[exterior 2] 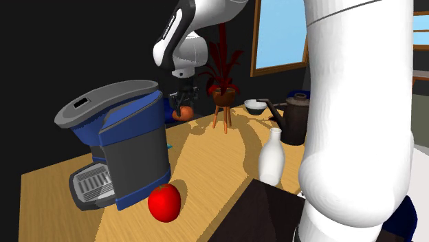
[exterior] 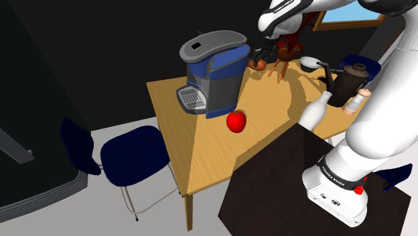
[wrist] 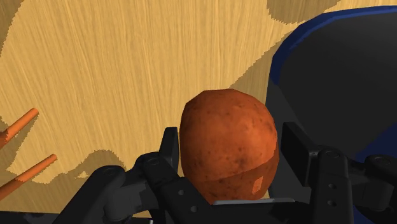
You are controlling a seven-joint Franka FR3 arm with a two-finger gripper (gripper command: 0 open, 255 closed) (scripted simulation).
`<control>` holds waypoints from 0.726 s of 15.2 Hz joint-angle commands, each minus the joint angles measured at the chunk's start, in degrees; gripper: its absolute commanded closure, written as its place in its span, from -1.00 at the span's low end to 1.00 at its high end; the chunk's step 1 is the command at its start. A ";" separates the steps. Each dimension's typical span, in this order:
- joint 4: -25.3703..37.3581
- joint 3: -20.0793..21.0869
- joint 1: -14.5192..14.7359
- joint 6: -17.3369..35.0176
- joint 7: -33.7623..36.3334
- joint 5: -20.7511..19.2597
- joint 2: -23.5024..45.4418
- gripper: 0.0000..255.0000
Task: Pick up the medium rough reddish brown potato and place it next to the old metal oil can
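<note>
- My shoulder camera sits beside and a little behind the stand [exterior: 335, 194]. It is high up and looks down across the wooden table [exterior: 201, 157].
- My second exterior camera is lower and close by the arm [exterior 2: 357, 103], facing over that table toward a window [exterior 2: 278, 41]. Both views share the coffee machine [exterior: 211, 74], red apple [exterior: 236, 121] and white bottle [exterior: 316, 110].
- My wrist camera looks along the gripper [wrist: 230, 137], very near the potato [wrist: 229, 153] clasped between its fingers, with the tabletop beyond.
</note>
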 commanded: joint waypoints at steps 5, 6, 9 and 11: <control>2.02 -0.19 0.16 -4.12 0.14 -0.50 -2.12 1.00; 2.38 -0.21 0.18 -4.81 0.16 -0.58 -2.46 1.00; 3.54 -0.28 0.25 -6.88 0.22 -0.80 -3.39 1.00; 4.38 -0.31 0.29 -8.28 0.24 -0.92 -3.95 1.00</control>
